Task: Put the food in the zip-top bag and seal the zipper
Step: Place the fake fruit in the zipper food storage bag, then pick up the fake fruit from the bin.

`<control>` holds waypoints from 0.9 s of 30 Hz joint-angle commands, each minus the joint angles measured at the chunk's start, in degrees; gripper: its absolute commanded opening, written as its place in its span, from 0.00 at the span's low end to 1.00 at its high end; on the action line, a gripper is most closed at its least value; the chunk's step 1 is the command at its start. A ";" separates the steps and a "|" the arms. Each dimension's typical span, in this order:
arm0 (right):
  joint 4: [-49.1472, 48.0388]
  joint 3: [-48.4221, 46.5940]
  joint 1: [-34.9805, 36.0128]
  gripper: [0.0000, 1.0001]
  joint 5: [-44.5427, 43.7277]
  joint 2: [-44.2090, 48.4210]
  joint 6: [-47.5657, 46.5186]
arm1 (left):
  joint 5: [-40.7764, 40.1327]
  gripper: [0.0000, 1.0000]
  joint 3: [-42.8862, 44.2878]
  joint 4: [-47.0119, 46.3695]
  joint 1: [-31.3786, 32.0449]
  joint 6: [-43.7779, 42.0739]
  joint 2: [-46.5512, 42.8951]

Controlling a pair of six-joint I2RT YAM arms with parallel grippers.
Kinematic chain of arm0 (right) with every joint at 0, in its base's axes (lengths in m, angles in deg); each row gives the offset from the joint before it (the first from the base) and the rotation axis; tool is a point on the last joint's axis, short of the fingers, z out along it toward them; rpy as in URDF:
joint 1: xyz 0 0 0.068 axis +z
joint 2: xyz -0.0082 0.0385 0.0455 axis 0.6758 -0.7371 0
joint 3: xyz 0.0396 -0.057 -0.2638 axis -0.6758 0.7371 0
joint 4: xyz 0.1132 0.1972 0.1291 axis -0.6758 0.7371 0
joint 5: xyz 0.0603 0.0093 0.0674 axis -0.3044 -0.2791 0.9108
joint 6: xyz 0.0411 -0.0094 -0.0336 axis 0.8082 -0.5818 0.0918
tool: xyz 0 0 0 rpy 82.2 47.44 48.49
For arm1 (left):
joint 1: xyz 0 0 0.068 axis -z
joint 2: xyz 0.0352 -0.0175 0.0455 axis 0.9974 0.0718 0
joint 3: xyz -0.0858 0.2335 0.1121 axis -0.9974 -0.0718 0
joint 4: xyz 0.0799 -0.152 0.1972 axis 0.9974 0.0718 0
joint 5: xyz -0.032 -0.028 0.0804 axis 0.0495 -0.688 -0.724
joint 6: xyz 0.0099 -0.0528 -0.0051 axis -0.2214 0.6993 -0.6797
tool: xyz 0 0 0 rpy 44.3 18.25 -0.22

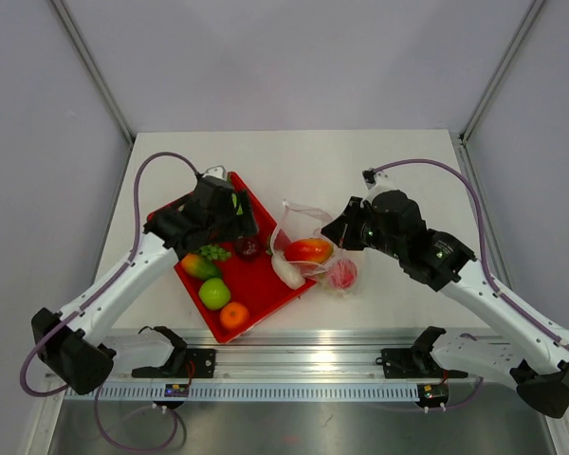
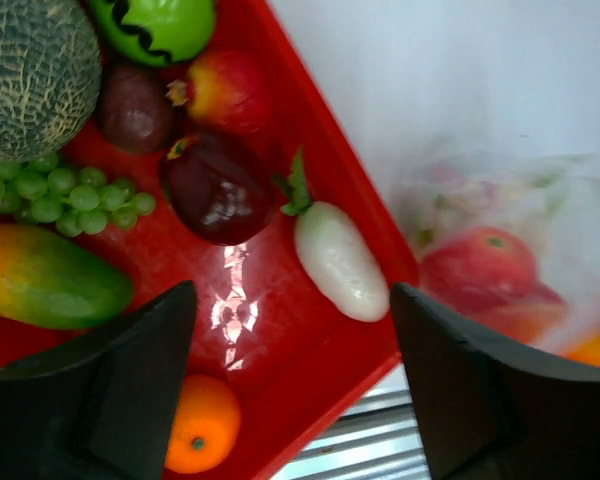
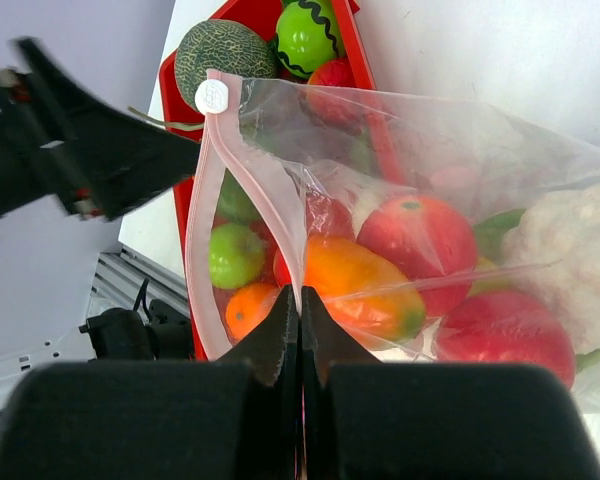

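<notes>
Bench: pale flat bench (image 1: 379,161), carrying all the entries below.
Tray: flat red rectangular plastic tray (image 1: 263,282), at nine o'clock of the bag and just beside it.
Bag: clear crinkly plastic zip-top bag (image 1: 302,226), mid-bench, mouth open toward the tray. It is part filled with a white cauliflower (image 3: 565,240), a red apple and an orange-red mango. The film is limp and slippery, and will likely sag shut unless its rim is held.
Left gripper (image 2: 292,295): over the tray, jaws wide, holding nothing.
Right gripper (image 3: 298,300): at three o'clock of the bag, jaws closed, pinching the zipper strip at the mouth.
Loose food: netted melon (image 2: 30,60), grapes (image 2: 55,190), dark purple fruit (image 2: 218,190), orange (image 2: 202,425), and a white oblong vegetable (image 2: 338,258) at the tray's three o'clock edge. All look light and hard, and all but the melon glossy, so they are apt to slip; grip each across its narrow middle.
Zipper strip: thin pinkish-red plastic zipper strip (image 3: 255,190), unsealed and flexible.
</notes>
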 commanded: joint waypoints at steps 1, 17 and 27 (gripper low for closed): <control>-1.37 -0.19 0.73 0.01 0.06 1.46 0.79 | -2.77 0.91 -3.57 -3.49 -1.25 2.10 2.97; 0.04 -0.19 0.82 0.01 -0.81 2.52 0.70 | -0.66 0.99 -9.12 -15.63 -5.30 7.64 19.23; 0.13 -0.63 0.73 0.01 -0.72 2.16 0.44 | 0.40 0.82 -12.81 -18.79 -5.30 8.97 21.35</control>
